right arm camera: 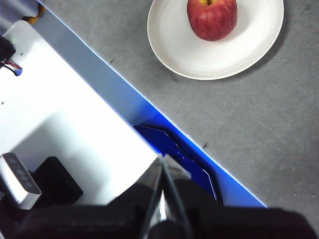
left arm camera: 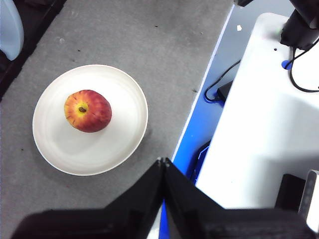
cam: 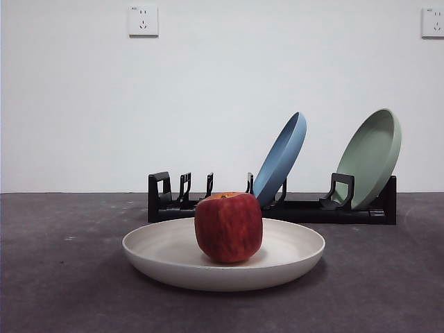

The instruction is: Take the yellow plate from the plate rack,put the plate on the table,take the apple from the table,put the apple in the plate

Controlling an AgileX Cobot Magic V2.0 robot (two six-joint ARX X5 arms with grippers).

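Note:
The cream yellow plate [cam: 291, 253] lies flat on the dark grey table [cam: 62, 284] in front of the black plate rack [cam: 305, 208]. The red apple [cam: 228, 227] sits upright in the plate's middle. The plate [left arm camera: 112, 144] and apple [left arm camera: 88, 111] also show in the left wrist view, and the plate [right arm camera: 184, 50] and apple [right arm camera: 212, 18] in the right wrist view. My left gripper [left arm camera: 163, 162] is shut and empty, held high near the table's edge. My right gripper [right arm camera: 162, 159] is shut and empty, also high over the table's edge.
A blue plate [cam: 281, 158] and a pale green plate [cam: 372, 157] lean in the rack. The rack's left slots stand bare. A white stand [left arm camera: 259, 124] with cables lies past the table's blue-lit edge [right arm camera: 149, 112].

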